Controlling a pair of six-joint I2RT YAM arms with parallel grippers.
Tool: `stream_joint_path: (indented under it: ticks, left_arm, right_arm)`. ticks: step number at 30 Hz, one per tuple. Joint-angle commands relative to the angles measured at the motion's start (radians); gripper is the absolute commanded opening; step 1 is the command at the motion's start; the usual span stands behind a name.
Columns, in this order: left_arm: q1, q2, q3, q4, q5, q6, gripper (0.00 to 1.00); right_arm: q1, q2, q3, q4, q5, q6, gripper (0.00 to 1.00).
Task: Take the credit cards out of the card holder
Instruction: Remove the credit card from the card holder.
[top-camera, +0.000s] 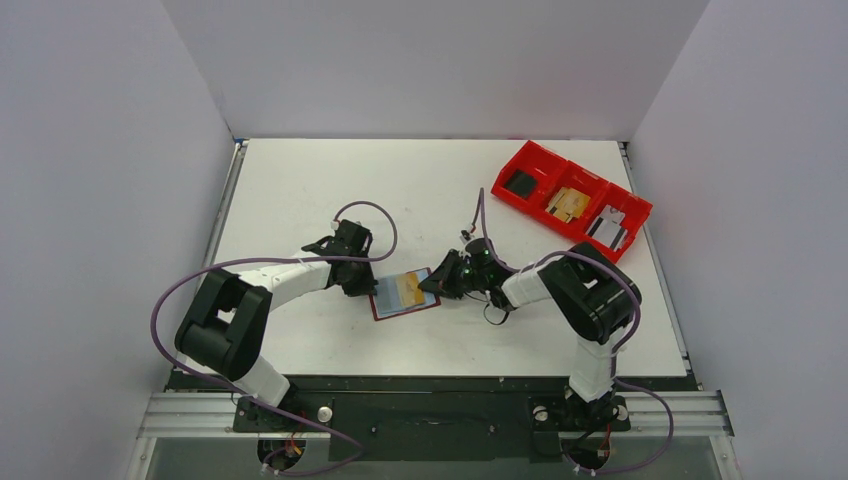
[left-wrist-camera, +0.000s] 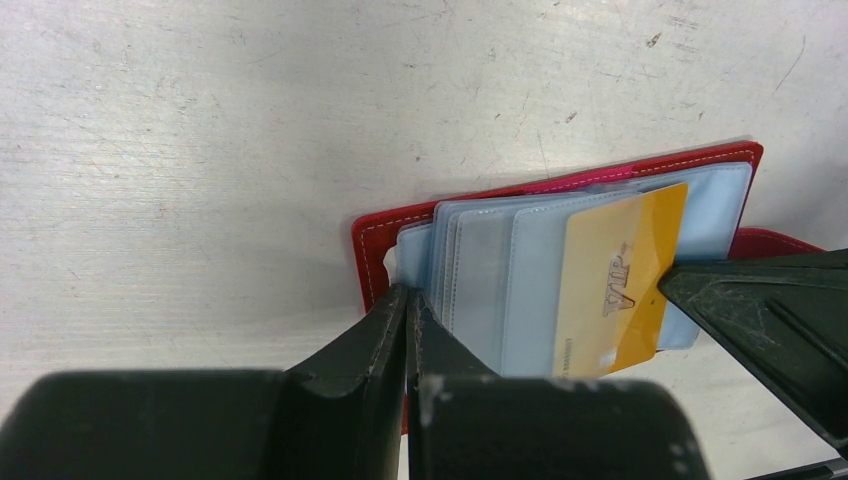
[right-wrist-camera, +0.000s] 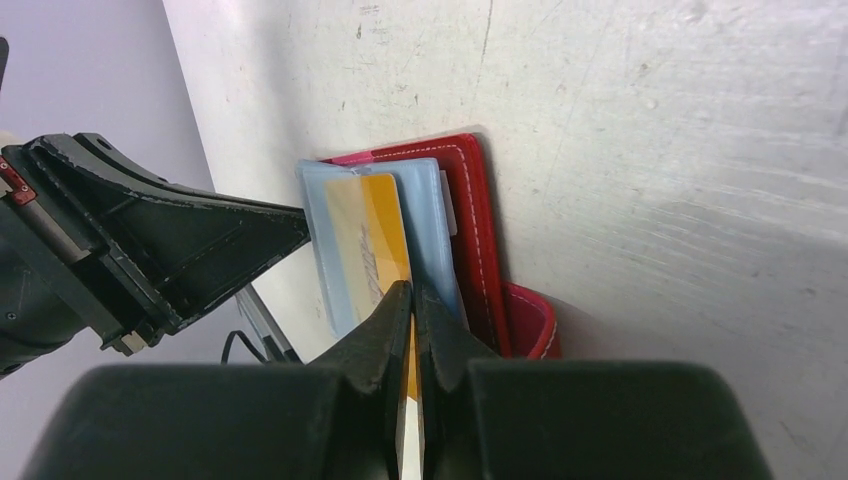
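The card holder (top-camera: 392, 298) lies opened like a book on the white table (top-camera: 320, 190), low in the middle of the overhead view, with an arm reaching in from each side. Its clear plastic sleeves (left-wrist-camera: 480, 270) fan out over the dark red cover, and a yellow credit card (left-wrist-camera: 615, 290) marked VIP sticks partly out of one of them, towards the right side.

The left tool (left-wrist-camera: 410, 325) has its fingers pressed together. The tips sit on the holder's left edge, where the sleeves meet the red cover. I can't tell whether they pinch a sleeve or only bear down on it. Either way, I take this as an anchor that keeps the light wallet from sliding when the card is drawn.

The right tool (right-wrist-camera: 412, 320) comes in from the opposite side. Its fingers are closed on the exposed end of the yellow card, and a sliver of yellow shows in the slit between them. It has taken that end because it is the only part of the card clear of the plastic.

I'd judge the first card is gripped but not yet freed, since most of it sits inside its sleeve. Pulling it straight out along the pocket looks right, as a sideways tug could drag the whole holder. The red bin (top-camera: 512, 165) stands at the upper right, well apart.
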Motion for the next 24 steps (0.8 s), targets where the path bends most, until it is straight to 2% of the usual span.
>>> stream_joint_path:
  ticks: [1, 6, 10, 12, 24]
  left_arm:
    - [-0.005, 0.051, -0.024, -0.074, -0.058, 0.02, 0.0]
    - [-0.006, 0.053, -0.023, -0.069, -0.056, 0.023, 0.0]
    - [-0.01, 0.058, -0.018, -0.068, -0.053, 0.023, 0.0]
    - [-0.012, 0.058, -0.015, -0.069, -0.051, 0.023, 0.0]
    - [-0.021, 0.064, -0.006, -0.071, -0.05, 0.019, 0.0]
  right_arm:
    - [-0.021, -0.046, -0.019, -0.017, 0.047, -0.038, 0.0]
    - [-0.025, -0.038, -0.003, -0.021, 0.008, -0.052, 0.0]
    - [-0.012, -0.014, 0.02, -0.01, -0.035, -0.053, 0.16]
    - [-0.001, -0.004, 0.033, -0.017, -0.042, -0.059, 0.2]
    - [0.033, 0.049, 0.088, -0.057, -0.043, -0.077, 0.25]
